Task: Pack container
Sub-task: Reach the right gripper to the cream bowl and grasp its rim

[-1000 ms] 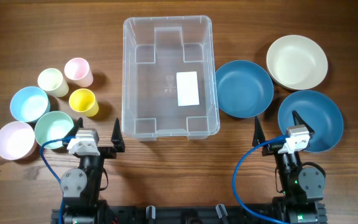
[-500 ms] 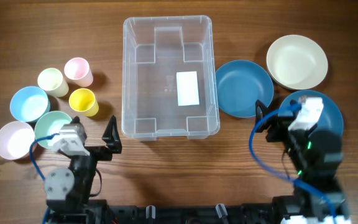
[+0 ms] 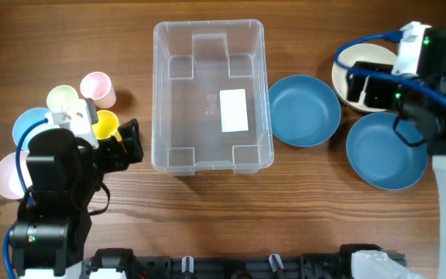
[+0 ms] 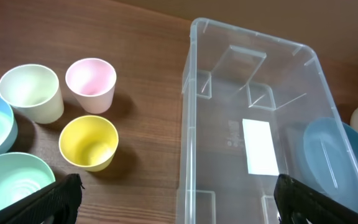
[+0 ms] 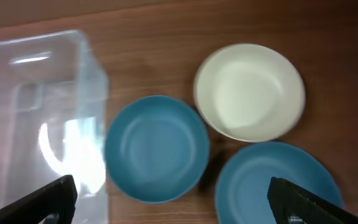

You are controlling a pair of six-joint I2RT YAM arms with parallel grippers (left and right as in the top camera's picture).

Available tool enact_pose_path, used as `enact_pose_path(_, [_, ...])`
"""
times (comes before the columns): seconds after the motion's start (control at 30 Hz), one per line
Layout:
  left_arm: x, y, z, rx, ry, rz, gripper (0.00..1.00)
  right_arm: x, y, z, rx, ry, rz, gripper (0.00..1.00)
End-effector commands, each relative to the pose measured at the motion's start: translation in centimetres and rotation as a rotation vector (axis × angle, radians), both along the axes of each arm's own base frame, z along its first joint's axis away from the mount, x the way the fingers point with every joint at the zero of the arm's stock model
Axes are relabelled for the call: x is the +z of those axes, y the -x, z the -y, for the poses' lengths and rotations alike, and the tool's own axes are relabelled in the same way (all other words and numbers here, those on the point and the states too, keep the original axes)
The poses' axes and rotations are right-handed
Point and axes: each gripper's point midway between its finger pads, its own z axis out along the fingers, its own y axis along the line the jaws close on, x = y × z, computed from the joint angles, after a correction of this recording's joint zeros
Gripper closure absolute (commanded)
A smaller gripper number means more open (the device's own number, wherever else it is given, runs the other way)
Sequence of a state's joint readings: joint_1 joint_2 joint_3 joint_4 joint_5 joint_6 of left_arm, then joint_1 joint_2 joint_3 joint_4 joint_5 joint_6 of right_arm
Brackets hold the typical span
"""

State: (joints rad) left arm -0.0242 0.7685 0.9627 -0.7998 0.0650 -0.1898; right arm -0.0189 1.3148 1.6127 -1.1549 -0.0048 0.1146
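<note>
The container [image 3: 158, 93] is a large clear bin with a white label [image 3: 233, 110], standing empty at the table's middle. It also shows in the left wrist view [image 4: 191, 124] and in the right wrist view [image 5: 42, 93]. My left gripper [image 3: 107, 143] is open and empty, raised over the cups and the container's left wall [image 4: 179, 202]. My right gripper [image 3: 370, 89] is open and empty, raised over the bowls on the right [image 5: 179, 205].
Right of the bin lie two dark blue bowls [image 3: 303, 110] [image 3: 384, 151] and a cream bowl [image 3: 347, 66], partly under my right arm. Left of it stand a pink cup [image 3: 97, 87], a pale cup [image 3: 62, 98], a yellow cup [image 3: 105, 124], a light blue bowl [image 3: 29, 128] and a pink bowl [image 3: 6, 174].
Both arms have left the front edge. The left has risen and moved back over the left bowls. The right has swung to the far right over the cream bowl.
</note>
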Motion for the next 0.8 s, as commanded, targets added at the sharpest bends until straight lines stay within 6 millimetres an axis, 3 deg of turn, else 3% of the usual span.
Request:
enact_pose_path(0.0, [0.9, 0.0, -0.2, 0.013, 0.001, 0.020, 0.00, -2.7, -2.1, 6.7, -0.230, 0.023, -0.076, 0.00])
enact_pose_path(0.03, [0.9, 0.0, -0.2, 0.012, 0.002, 0.019, 0.00, -3.8, -2.8, 9.0, -0.286, 0.018, -0.091, 0.00])
enact_pose_path(0.07, [0.8, 0.0, -0.2, 0.012, 0.002, 0.018, 0.00, -6.0, -4.2, 12.2, -0.319, 0.005, -0.131, 0.00])
enact_pose_path(0.13, [0.8, 0.0, -0.2, 0.012, 0.002, 0.018, 0.00, -11.0, -5.1, 15.9, -0.377, -0.009, -0.254, 0.01])
enact_pose_path(0.27, [0.8, -0.1, -0.2, 0.012, 0.002, 0.015, 0.00, -20.8, -7.4, 18.5, -0.413, -0.068, -0.417, 0.01])
enact_pose_path(0.33, [0.6, -0.1, -0.2, 0.012, 0.002, 0.008, 0.00, -23.8, -8.9, 18.6, -0.397, -0.098, -0.421, 0.01])
enact_pose_path(0.5, [0.6, -0.1, -0.2, 0.011, 0.003, 0.007, 0.00, -27.7, -10.2, 18.5, -0.391, -0.140, -0.435, 0.01])
enact_pose_path(0.77, [0.6, 0.0, 0.6, -0.024, 0.031, 0.006, 0.00, -28.7, -11.3, 18.9, -0.415, -0.141, -0.374, 0.19])
